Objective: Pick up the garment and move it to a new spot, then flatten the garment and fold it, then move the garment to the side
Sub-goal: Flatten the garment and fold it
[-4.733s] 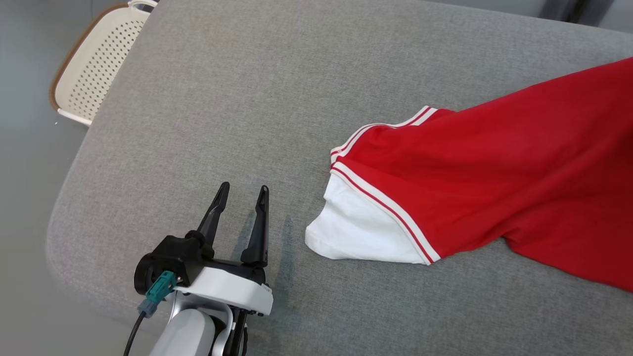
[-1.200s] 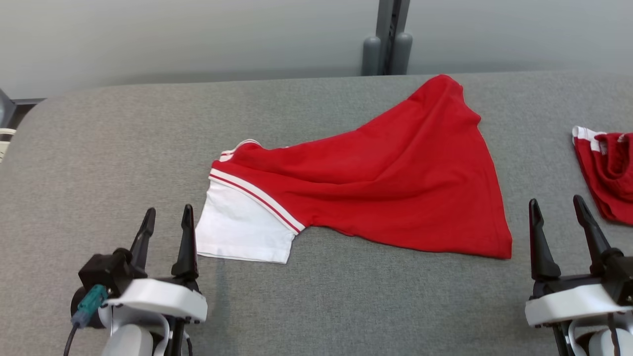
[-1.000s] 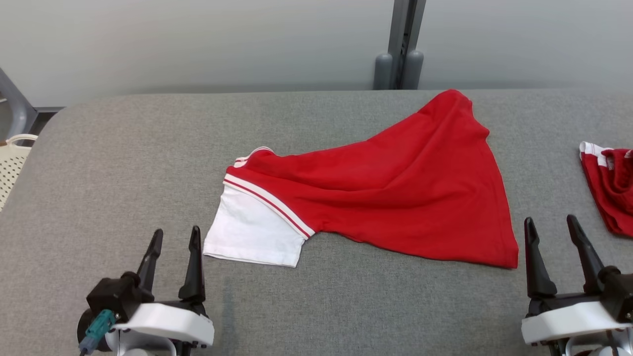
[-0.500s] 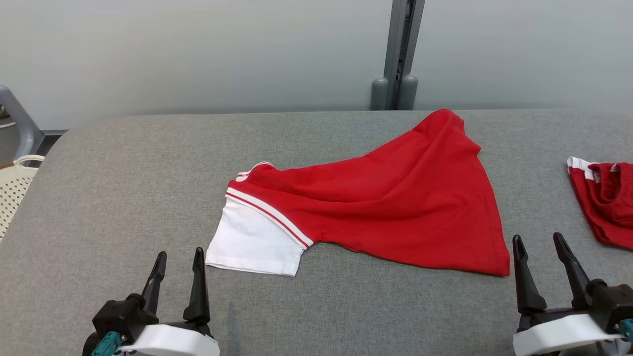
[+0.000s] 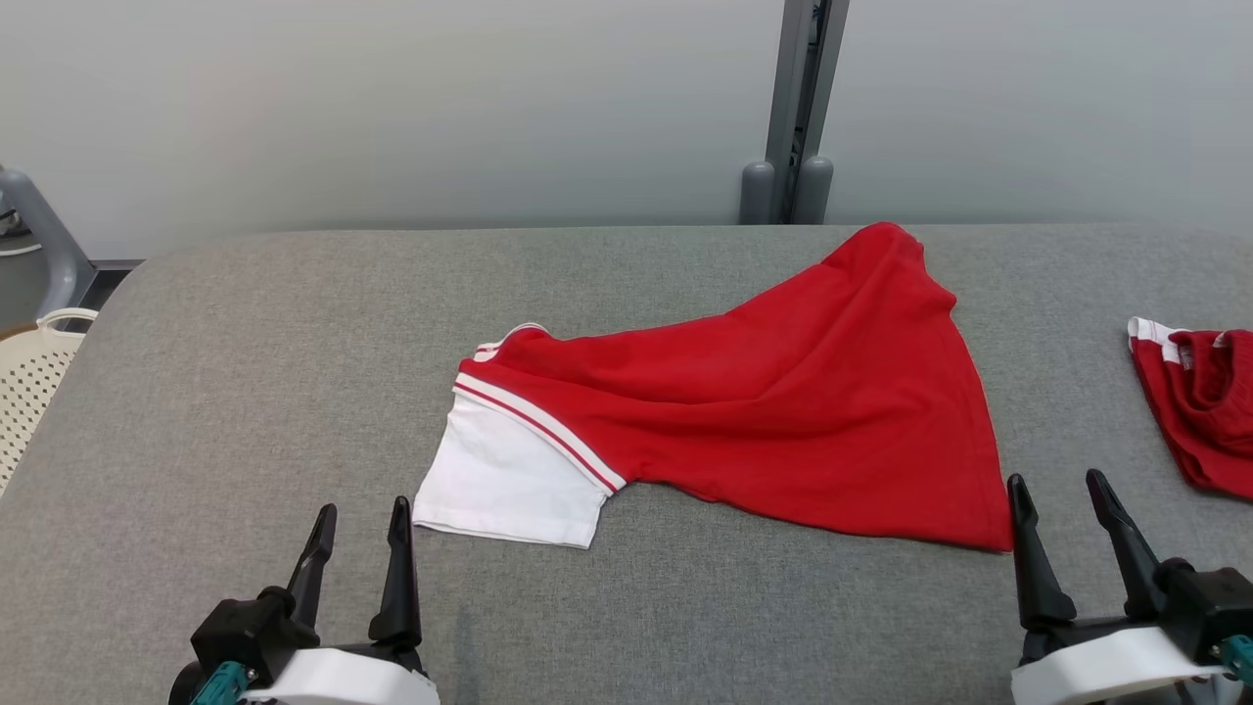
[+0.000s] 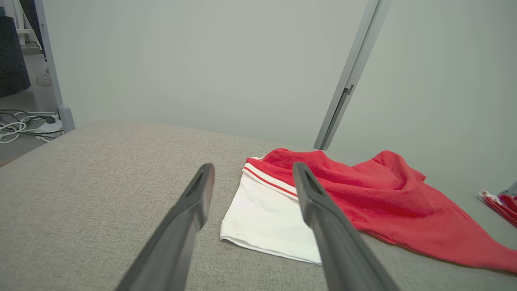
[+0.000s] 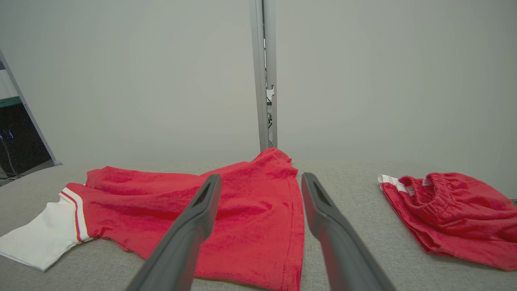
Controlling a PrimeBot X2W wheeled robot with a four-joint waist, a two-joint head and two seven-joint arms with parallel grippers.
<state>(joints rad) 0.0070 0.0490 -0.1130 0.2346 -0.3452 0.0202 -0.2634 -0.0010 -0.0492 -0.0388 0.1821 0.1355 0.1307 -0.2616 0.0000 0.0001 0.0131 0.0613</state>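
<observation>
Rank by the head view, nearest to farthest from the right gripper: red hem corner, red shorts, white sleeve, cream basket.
1. Red hem corner, just left of the right gripper.
2. Red shorts, right and farther back.
3. White sleeve, far left on the table.
4. Cream basket, beyond the table's left end.

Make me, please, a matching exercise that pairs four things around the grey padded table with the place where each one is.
Things:
1. red shirt with a white sleeve
2. bunched red garment with an elastic waistband
3. cream perforated plastic basket
4. grey upright metal post

Places:
A. beyond the left end of the grey fabric-covered table
B. at the table's right end
C. behind the table's far edge
D. spread across the table's middle

Pairs: 1-D, 2-B, 3-A, 4-C.
</observation>
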